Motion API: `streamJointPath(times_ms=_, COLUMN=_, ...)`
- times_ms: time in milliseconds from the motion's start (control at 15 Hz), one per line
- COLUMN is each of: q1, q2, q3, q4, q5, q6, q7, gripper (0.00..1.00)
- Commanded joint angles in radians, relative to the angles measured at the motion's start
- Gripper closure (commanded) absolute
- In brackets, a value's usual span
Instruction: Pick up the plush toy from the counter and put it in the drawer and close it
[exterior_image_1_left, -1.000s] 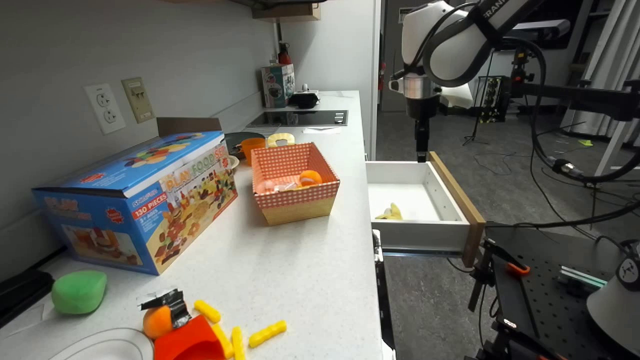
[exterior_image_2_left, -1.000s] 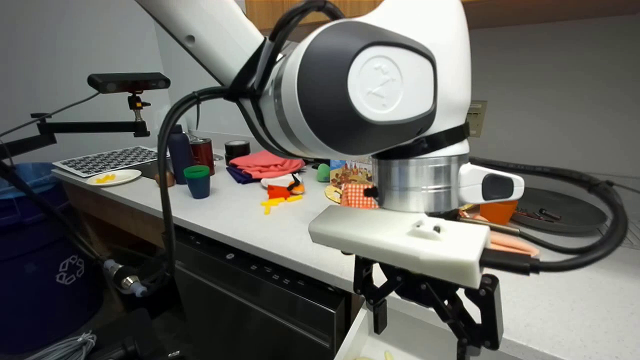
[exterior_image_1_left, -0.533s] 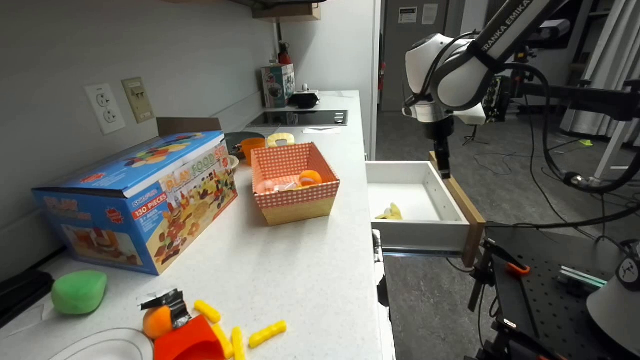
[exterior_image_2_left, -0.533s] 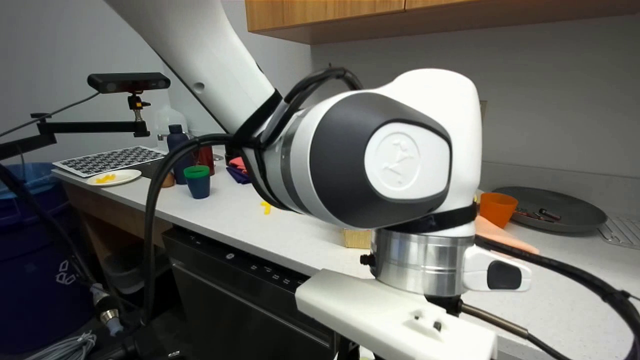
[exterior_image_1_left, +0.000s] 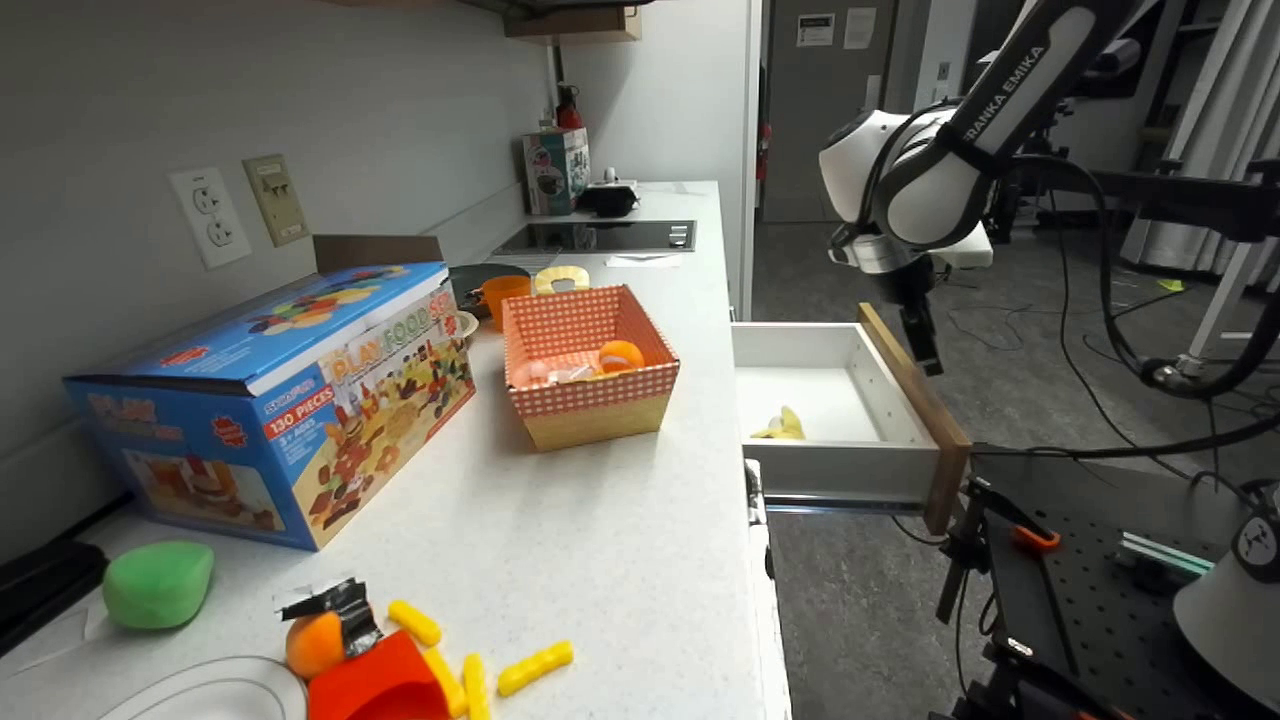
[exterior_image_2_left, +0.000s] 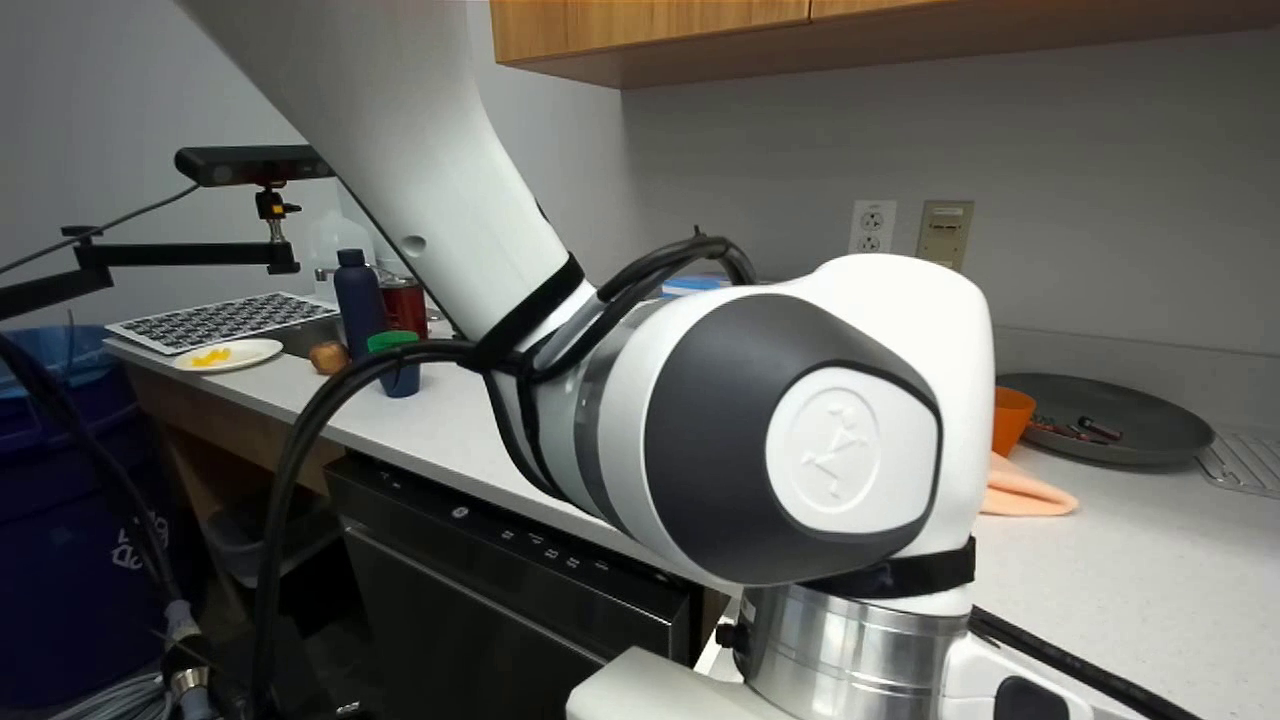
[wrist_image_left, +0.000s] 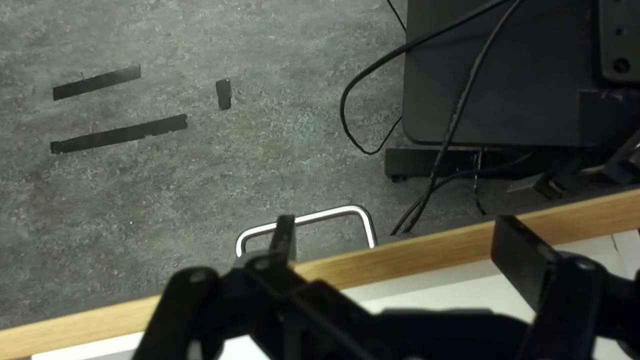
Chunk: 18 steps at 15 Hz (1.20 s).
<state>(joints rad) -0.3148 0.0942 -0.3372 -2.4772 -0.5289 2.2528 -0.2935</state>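
The plush toy (exterior_image_1_left: 783, 425), a small pale yellow lump, lies inside the drawer near its near side wall. The drawer (exterior_image_1_left: 915, 390) is pulled out, white inside with a wood-coloured front. Its wood rim (wrist_image_left: 425, 252) crosses the wrist view, with a metal handle (wrist_image_left: 367, 230) on the outer side. My gripper (exterior_image_1_left: 932, 368) hangs tilted at the drawer front, its tip appearing just outside the rim. In the wrist view my gripper (wrist_image_left: 395, 225) is open, fingers wide apart, nothing between them. The plush toy is out of the wrist view. The white counter (exterior_image_1_left: 620, 530) stands beside the drawer.
On the counter are a red checked basket (exterior_image_1_left: 590, 400), a play food box (exterior_image_1_left: 290, 400), a green ball (exterior_image_1_left: 158, 585) and several yellow sticks (exterior_image_1_left: 535, 668). Cables (wrist_image_left: 460, 100) and a black stand base (wrist_image_left: 500, 75) are near the drawer front. A dishwasher (exterior_image_2_left: 500, 580) sits under the counter.
My gripper has moved from above the drawer outward and down, past the front rim, and has tilted. The plush toy and the drawer have not moved.
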Motion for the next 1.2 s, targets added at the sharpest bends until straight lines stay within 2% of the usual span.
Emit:
streamJointPath(times_ms=0, q1=-0.005, q2=0.038, q3=-0.003, q4=-0.003, q5=-0.028, q6=-0.007, q7=0.019, gripper=0.0)
streamJointPath(times_ms=600, q1=-0.004, q2=0.131, q3=-0.003, q4=0.005, q5=-0.021, q6=0.005, q7=0.018, gripper=0.0)
streamJointPath(times_ms=1133, q1=-0.008, q2=0.147, q3=0.013, q4=0.006, q5=0.019, q6=0.068, q7=-0.015, gripper=0.0)
